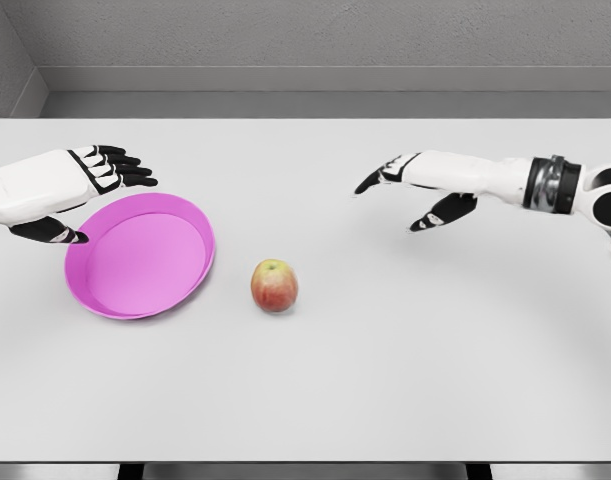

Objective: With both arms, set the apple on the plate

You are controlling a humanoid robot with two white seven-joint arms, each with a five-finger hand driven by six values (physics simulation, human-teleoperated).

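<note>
A red-green apple (274,285) is sitting beside the pink plate (105,300) — left hand (70,185) and right hand (420,190) hovering open, holding nothing.

Just beside the left hand (80,185), whose shell looks like smooth white plastic with black fingertips, the pink plate (140,255) seems matt plastic. Nearer the right hand (420,190), the apple (274,286) has a smooth, faintly shiny red-yellow skin. The desk (405,350) is plain matt white.
</note>
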